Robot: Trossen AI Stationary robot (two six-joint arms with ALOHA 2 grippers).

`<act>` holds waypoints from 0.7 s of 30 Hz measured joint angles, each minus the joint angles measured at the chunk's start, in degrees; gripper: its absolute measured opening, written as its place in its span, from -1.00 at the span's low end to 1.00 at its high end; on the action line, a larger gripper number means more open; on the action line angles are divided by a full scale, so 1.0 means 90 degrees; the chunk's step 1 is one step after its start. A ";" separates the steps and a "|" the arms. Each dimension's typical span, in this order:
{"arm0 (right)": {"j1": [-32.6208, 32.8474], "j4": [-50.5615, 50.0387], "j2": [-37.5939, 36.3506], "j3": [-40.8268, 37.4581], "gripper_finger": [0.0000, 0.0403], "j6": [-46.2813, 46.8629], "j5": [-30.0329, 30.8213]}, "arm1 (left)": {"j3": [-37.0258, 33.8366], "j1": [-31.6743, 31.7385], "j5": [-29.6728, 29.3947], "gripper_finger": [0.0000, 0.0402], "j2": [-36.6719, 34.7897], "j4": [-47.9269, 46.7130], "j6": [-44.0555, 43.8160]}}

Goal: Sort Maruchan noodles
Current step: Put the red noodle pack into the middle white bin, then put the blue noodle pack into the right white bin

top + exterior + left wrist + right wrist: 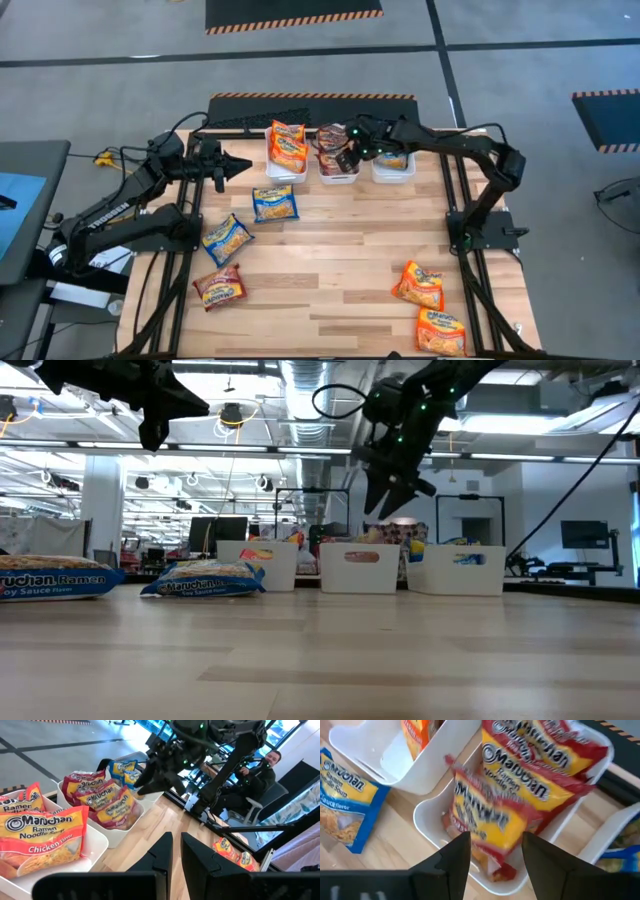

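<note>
Three white bins stand in a row at the table's far edge. The left bin (287,178) holds orange Maruchan noodles (287,145), the middle bin (337,178) red ones (485,820), and the right bin (393,176) blue ones (124,770). My right gripper (492,840) hangs open just above the middle bin, over the topmost red packet, which lies tilted on the others. My left gripper (240,163) hovers shut left of the bins, high above the table and holding nothing.
Loose packets lie flat on the wooden table: two blue (274,203) (228,238) and a red one (218,287) on the left, two orange (420,283) (440,330) near the right front. A person (260,767) sits beyond the table's right side.
</note>
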 joint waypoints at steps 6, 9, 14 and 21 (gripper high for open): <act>-0.0044 0.0273 -0.0242 0.0000 -0.02 0.0431 -0.0545 | 0.0000 0.0000 -0.0001 -0.89 -0.0001 0.0000 -0.0006; 0.0065 0.0526 -0.0237 0.0000 -0.04 0.0651 -0.1079 | 0.0000 0.0000 0.0000 -0.89 0.0000 0.0000 -0.0008; 0.0312 0.0615 -0.0058 -0.0005 -0.08 0.0984 -0.1206 | 0.0000 0.0000 0.0001 -0.89 0.0000 0.0002 -0.0009; 0.0645 0.0899 -0.0053 0.0002 -0.11 0.1218 -0.1793 | 0.0000 0.0000 0.0668 -0.89 -0.0002 0.0000 -0.0349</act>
